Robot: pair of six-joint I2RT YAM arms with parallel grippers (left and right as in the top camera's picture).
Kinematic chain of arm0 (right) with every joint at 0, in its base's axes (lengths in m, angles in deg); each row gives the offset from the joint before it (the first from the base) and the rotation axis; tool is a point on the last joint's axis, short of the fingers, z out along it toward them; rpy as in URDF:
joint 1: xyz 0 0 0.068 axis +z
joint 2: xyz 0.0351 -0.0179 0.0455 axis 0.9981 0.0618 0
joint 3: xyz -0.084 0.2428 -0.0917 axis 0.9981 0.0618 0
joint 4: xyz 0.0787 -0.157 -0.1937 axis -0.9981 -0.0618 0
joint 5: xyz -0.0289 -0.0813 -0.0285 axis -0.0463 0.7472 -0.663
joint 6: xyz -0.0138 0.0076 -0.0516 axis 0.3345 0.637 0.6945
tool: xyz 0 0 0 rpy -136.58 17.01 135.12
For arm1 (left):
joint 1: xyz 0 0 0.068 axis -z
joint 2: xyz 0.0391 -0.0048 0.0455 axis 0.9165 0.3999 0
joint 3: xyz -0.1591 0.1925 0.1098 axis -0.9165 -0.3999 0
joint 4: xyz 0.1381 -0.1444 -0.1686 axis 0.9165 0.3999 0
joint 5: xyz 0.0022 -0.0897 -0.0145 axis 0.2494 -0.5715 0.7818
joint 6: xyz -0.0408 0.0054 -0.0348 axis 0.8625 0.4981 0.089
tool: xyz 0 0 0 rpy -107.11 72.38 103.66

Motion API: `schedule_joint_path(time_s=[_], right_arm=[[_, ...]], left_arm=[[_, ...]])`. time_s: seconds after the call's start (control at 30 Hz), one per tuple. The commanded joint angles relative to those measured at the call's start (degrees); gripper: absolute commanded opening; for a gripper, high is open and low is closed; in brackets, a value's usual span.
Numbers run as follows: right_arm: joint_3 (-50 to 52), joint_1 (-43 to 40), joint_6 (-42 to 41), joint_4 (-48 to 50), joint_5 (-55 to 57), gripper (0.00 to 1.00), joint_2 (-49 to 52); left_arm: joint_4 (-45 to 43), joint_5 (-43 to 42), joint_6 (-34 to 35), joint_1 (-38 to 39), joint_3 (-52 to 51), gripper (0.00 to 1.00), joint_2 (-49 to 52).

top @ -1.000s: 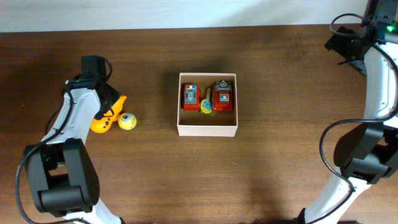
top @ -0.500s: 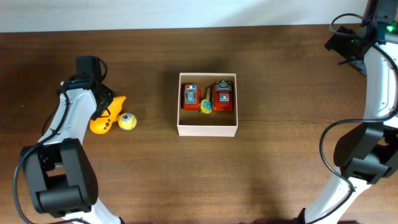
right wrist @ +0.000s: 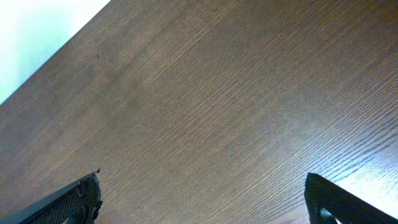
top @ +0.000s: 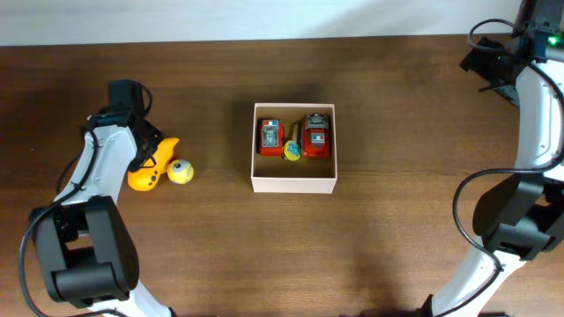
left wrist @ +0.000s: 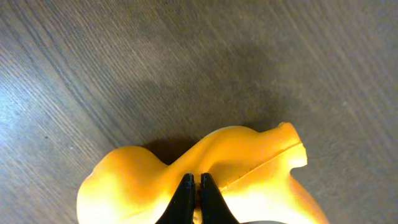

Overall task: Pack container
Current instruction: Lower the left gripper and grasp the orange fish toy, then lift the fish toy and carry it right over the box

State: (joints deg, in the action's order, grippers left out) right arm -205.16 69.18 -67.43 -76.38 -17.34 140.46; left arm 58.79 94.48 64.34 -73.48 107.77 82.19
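The left tool (left wrist: pixel 194 182) has its two dark fingers pressed together, tips down on the back of a yellow toy (left wrist: pixel 205 174); a bit of it is pinched between them. The yellow toy lies towards the left edge of the surface (top: pixel 397 229), with a small yellow ball (top: pixel 181 172) just beside it on the side nearer the middle.

The right tool (right wrist: pixel 205 199) hangs with its fingers wide apart and nothing between them, over bare wood by the far right corner.

The container (top: pixel 294 185) sits near the middle of the surface, somewhat closer to the far edge, well apart from both tools. Two red cars (top: pixel 270 137) lie side by side in its far half, with a small yellow-and-blue piece between them; its near half shows bare brown.

The surface is dark brown wood with a fine straight grain, matt, with soft shadows under the arms. Beyond its far edge runs a pale, plain wall (top: pixel 264 18).
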Motion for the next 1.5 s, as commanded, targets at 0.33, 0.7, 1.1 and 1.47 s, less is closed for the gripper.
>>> schedule_joint_path(time_s=[0.33,0.7,1.1,1.47], right_arm=[[0.1,0.1,-0.7,0.0,-0.1,0.99,0.0],[0.1,0.1,-0.7,0.0,-0.1,0.99,0.0],[0.1,0.1,-0.7,0.0,-0.1,0.99,0.0],[0.1,0.1,-0.7,0.0,-0.1,0.99,0.0]], left_arm=[[8.0,-3.3,-17.4,-0.1,9.2,0.02,0.2],[18.1,-7.7,-23.3,4.9,28.5,0.02,0.2],[21.0,-8.9,-23.3,22.4,35.3,0.02,0.3],[24.0,-8.4,-20.0,37.0,35.2,0.03,0.3]])
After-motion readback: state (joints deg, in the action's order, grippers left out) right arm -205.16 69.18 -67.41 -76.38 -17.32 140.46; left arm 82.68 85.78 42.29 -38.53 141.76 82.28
